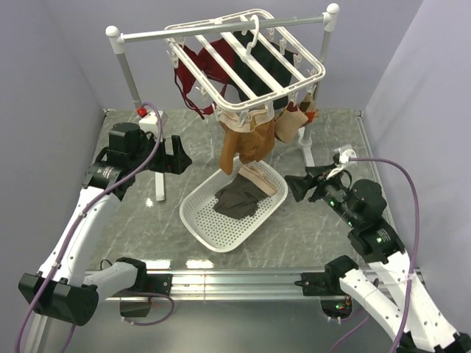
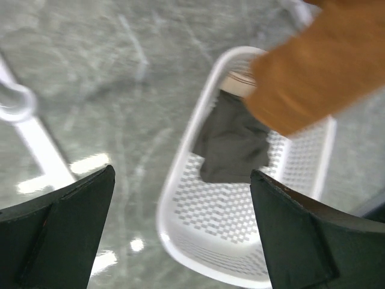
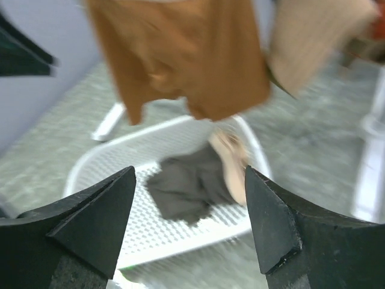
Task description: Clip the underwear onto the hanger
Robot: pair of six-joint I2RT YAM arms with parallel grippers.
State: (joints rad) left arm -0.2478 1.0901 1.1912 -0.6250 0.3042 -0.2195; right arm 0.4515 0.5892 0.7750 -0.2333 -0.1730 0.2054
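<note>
Underwear [image 1: 243,143] is hung under hanger [image 1: 246,62], above and ahead of both jaw pairs. Left gripper [image 1: 185,156] and right gripper [image 1: 290,187] jaws are held apart.

Top external view: high behind my arm bases [image 1: 140,276], facing forward and down onto the white basket [image 1: 193,220], distant. Left wrist view: close, looking down from the basket's left. Right wrist view: close, low, from its right. All three share the basket and the underwear [image 1: 246,143] hanging above it.
</note>
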